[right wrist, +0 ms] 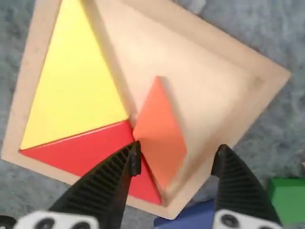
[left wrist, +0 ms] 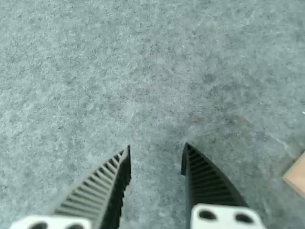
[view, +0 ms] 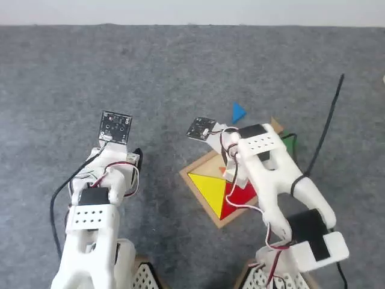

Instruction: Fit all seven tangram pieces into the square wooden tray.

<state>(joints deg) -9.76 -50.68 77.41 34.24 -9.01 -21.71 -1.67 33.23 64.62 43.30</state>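
Note:
The square wooden tray [right wrist: 248, 62] lies turned like a diamond under my right arm, its rim [view: 198, 186] showing in the high view. Inside it lie a yellow triangle [right wrist: 71, 81] [view: 209, 185], a red triangle [right wrist: 81, 152] [view: 240, 195] and an orange parallelogram [right wrist: 159, 133]. My right gripper [right wrist: 178, 148] hangs open just above the orange piece, one finger on each side of it. A blue triangle [view: 239, 112] and a green piece [view: 290, 143] lie on the mat beyond the tray. My left gripper [left wrist: 157, 149] is open over bare mat, left of the tray.
Grey felt mat [view: 150, 78] covers the table. In the left wrist view a corner of the tray [left wrist: 298, 174] shows at the edge. A black cable [view: 328, 123] runs across the mat to the right of the tray. The arms' bases stand at the near edge.

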